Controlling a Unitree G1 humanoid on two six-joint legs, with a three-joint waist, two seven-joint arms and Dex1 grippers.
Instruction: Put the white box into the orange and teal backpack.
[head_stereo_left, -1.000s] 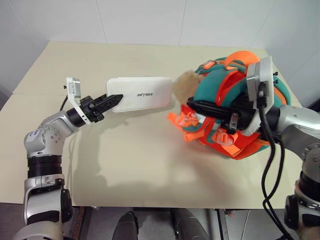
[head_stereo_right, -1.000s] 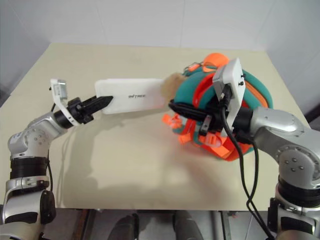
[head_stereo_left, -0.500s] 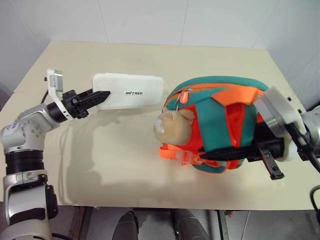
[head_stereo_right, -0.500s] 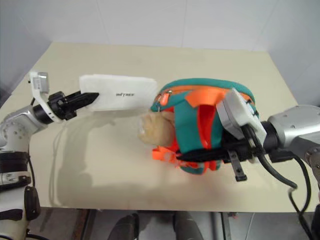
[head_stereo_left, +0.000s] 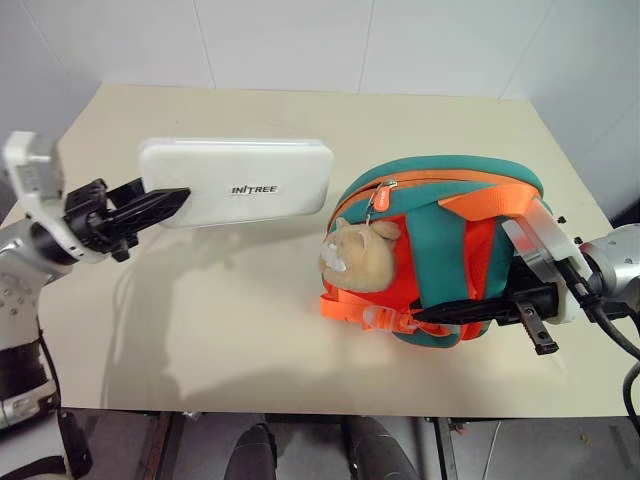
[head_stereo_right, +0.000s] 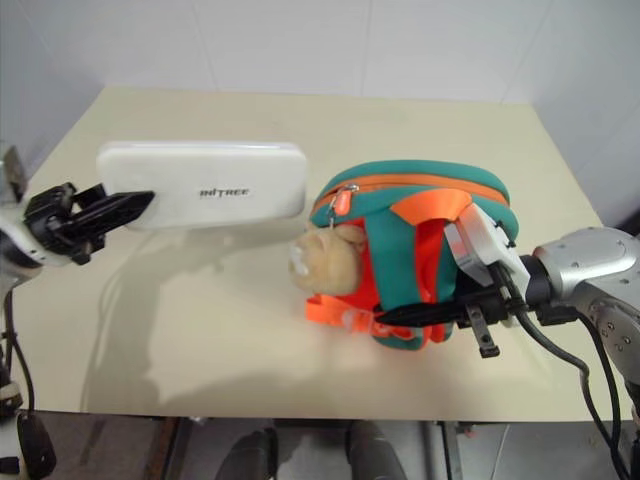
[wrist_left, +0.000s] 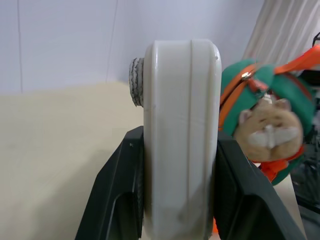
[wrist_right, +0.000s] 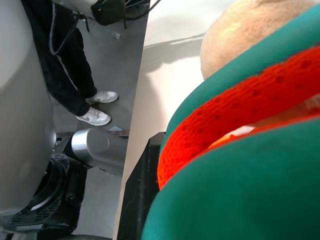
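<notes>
1. I take the orange and teal backpack (head_stereo_left: 450, 250) as my landmark; it lies on its side on the beige table (head_stereo_left: 260, 330), toward the table's right part.
2. My left gripper (head_stereo_left: 160, 205) is clamped on the white box (head_stereo_left: 236, 182), one black finger (wrist_left: 117, 200) pressed on each flat face at the box's end farthest from the backpack.
3. The white box hangs clear above the table, well to the left of the backpack, its near end just short of the backpack's teal top edge.
4. My right gripper (head_stereo_left: 450, 313) is pinched tight on a teal and orange strap on the backpack's upward face; orange mesh strap fabric lies against it.
5. A tan plush toy (head_stereo_left: 358, 256) hangs on the backpack's front, facing the box.
6. Orange straps (head_stereo_left: 365, 310) trail out below the plush toy.
</notes>
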